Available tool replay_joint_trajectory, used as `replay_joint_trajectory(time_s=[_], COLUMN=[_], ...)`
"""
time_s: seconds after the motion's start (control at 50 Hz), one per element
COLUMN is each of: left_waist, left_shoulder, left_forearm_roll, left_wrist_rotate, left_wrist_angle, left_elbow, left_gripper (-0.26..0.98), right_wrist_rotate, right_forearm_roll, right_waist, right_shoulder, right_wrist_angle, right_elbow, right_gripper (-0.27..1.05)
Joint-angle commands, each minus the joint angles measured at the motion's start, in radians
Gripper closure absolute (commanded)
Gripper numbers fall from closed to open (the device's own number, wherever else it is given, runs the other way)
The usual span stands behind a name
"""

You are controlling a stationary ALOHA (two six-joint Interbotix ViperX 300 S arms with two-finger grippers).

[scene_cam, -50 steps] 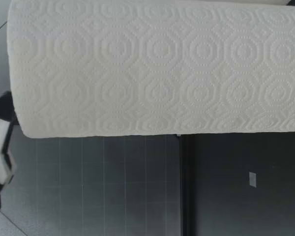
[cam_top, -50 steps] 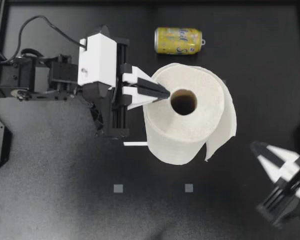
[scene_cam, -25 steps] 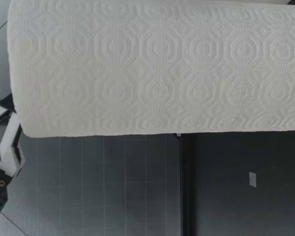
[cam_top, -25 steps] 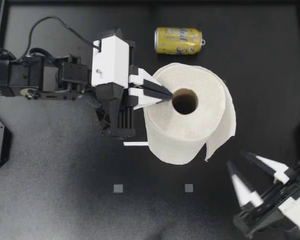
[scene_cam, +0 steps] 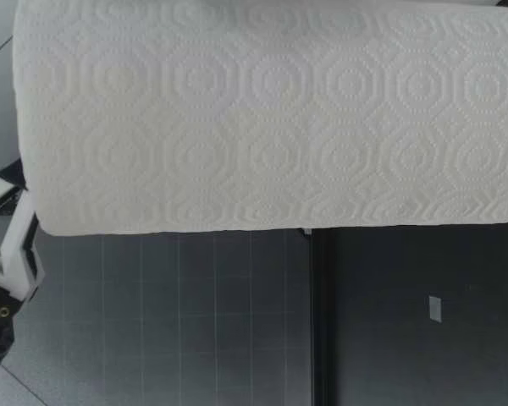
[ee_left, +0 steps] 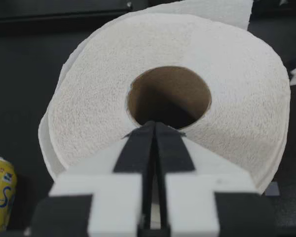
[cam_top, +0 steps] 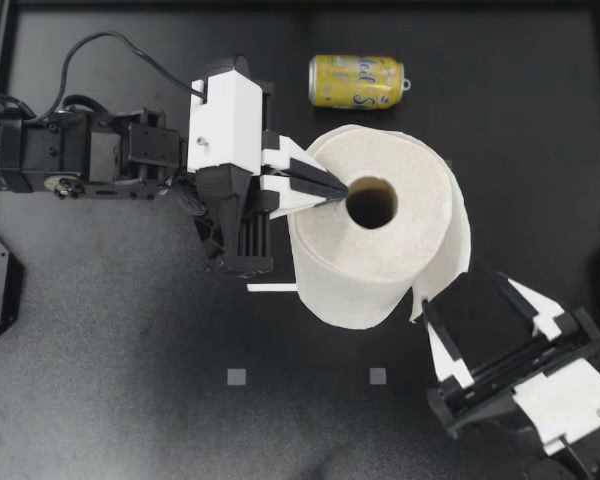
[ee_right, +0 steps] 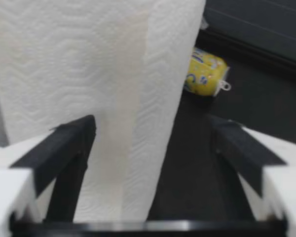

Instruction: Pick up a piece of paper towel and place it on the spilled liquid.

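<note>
— Where's the towel, then?

— Middle of the frame from above. The paper towel roll (cam_top: 375, 225) stands on end on the tabletop (cam_top: 130, 380). Its loose sheet (cam_top: 448, 262) curls off the side toward the lower right.

— And the hands?

— The left hand (cam_top: 325, 186) reaches in from the left edge with its fingers pressed together. The tips rest on top of the roll, right at the rim of the cardboard core (cam_top: 368, 203). It grips nothing; I'd guess it's there to steady the roll. The right hand (cam_top: 464, 292), at lower right, is spread wide. Its own camera shows the loose sheet hanging between the fingers, with neither finger closed on it.

— Will the sheet come away easily?

— I reckon it's feather-light, soft and limp, so it will fold and drape rather than hold a shape. It tears readily too, which only helps if the roll is held down. The roll itself looks light enough to tip or skid. I'd pinch the free edge low down, flat between the pads.

— Room to work?

— Plenty. The tabletop is dark and matt. A yellow drinks can (cam_top: 358, 81) lies on its side at upper centre, apart from the roll. I can't make out any spill on that dark surface.
</note>
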Motion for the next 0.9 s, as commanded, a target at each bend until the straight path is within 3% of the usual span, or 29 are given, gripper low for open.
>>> replay_joint_trajectory(time_s=[0.0, 0.38, 0.76, 0.88], left_waist=[0.005, 0.005, 0.005, 0.006], left_shoulder=[-0.009, -0.018, -0.017, -0.017], left_forearm_roll=[0.002, 0.000, -0.003, -0.003], left_wrist_rotate=[-0.002, -0.006, -0.008, -0.008], left_wrist_angle=[0.003, 0.006, -0.003, -0.003], left_elbow=[-0.009, -0.005, 0.006, 0.006], left_gripper=[0.62, 0.62, 0.62, 0.62], right_wrist_rotate=[-0.003, -0.003, 0.005, 0.009], right_forearm_roll=[0.008, 0.048, -0.011, -0.020], right_waist=[-0.018, -0.081, -0.173, -0.183], right_shoulder=[-0.014, -0.031, -0.041, -0.058], right_wrist_angle=[0.015, 0.046, -0.040, -0.061], right_elbow=[-0.009, 0.046, 0.080, 0.106], right_gripper=[-0.04, -0.02, -0.02, 0.09])
